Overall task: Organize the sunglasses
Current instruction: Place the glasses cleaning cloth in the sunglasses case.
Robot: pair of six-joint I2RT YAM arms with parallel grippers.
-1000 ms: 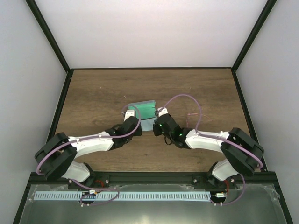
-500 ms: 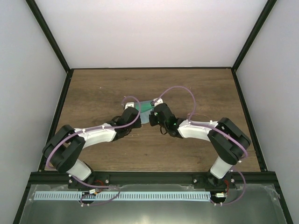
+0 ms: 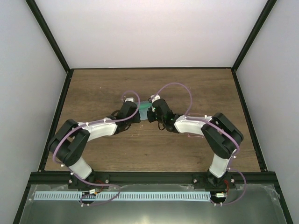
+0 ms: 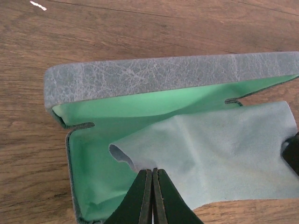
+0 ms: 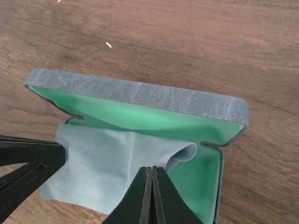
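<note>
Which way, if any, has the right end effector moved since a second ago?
Yes: right end effector went left, toward the far edge of the table.

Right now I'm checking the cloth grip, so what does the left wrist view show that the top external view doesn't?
Only left wrist: the left gripper pinched shut on the pale blue cloth, which drapes over the green lining. Only top external: the left arm and right arm whole, bending inward to meet. Both: the case on the wooden table.
</note>
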